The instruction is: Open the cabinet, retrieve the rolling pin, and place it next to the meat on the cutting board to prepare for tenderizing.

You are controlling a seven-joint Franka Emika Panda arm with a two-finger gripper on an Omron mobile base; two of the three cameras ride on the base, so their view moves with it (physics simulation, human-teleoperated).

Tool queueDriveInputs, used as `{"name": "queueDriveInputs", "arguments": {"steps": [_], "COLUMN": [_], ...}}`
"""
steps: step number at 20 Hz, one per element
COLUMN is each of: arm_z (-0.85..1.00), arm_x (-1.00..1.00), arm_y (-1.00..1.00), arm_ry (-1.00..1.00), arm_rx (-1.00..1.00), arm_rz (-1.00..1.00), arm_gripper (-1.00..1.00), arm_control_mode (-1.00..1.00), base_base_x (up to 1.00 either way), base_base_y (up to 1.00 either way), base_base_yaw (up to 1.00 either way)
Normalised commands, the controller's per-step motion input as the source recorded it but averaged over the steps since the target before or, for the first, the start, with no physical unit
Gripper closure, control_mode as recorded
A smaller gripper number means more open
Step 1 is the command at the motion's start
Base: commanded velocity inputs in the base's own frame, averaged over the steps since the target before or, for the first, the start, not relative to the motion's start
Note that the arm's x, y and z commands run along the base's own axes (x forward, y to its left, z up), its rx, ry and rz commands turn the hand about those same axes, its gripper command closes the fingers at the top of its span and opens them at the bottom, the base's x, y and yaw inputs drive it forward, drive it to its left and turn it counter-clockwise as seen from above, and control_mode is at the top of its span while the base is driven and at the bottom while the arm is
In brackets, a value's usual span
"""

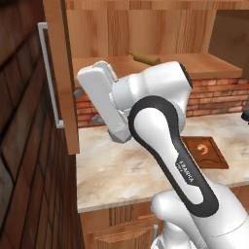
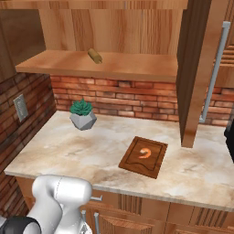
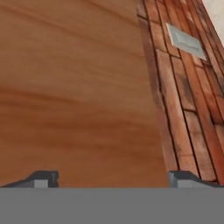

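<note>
Standing open, the cabinet [image 2: 114, 27] shows its wooden shelf, and its doors are swung out to the sides. One door [image 1: 61, 78] is at the left in the left base view, with a long grey handle [image 1: 48, 73] on it. The other door [image 2: 196, 68] is at the right in the right base view.

The rolling pin [image 2: 95, 55] lies on the shelf inside the cabinet, near the back wall. You can see it in the left base view too [image 1: 145, 59], just above the white arm [image 1: 160, 126].

Down on the pale counter [image 2: 68, 146] sits the dark cutting board [image 2: 153, 167]. The little orange meat [image 2: 146, 153] lies on the board, near its middle. A small green plant [image 2: 82, 113] in a grey pot stands on the counter, well apart from the board, close to the brick wall [image 2: 119, 98].

The gripper [image 3: 113, 178] has its two fingers spread wide apart, and nothing is between them. The hand view shows it close to a flat wooden panel [image 3: 74, 87], with bricks and a wall outlet [image 3: 186, 40] beside it. I cannot tell if the fingers touch the wood.
</note>
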Motion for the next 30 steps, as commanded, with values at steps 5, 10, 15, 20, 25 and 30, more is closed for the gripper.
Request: {"name": "queueDriveInputs", "arguments": {"steps": [5, 10, 15, 20, 25, 30], "arm_z": [0.0, 0.0, 0.0, 0.0, 0.0, 0.06], "arm_x": [-0.15, 0.12, 0.2, 0.2, 0.1, 0.03], "arm_y": [0.59, -0.12, -0.53, -0.64, -0.67, -0.68], "arm_ry": [0.0, -0.03, -0.11, -0.13, -0.19, -0.22], "arm_rx": [-0.01, 0.0, -0.03, -0.04, -0.08, -0.13], "arm_rz": [0.0, 0.0, 0.0, 0.0, 0.0, 0.0], "arm_gripper": [-1.0, -1.0, -1.0, -1.0, -1.0, -1.0], "arm_control_mode": [-1.0, -1.0, -1.0, -1.0, -1.0, -1.0], "base_base_x": [0.0, 0.0, 0.0, 0.0, 0.0, 0.0], "base_base_y": [0.0, 0.0, 0.0, 0.0, 0.0, 0.0], "base_base_yaw": [0.0, 0.0, 0.0, 0.0, 0.0, 0.0]}}
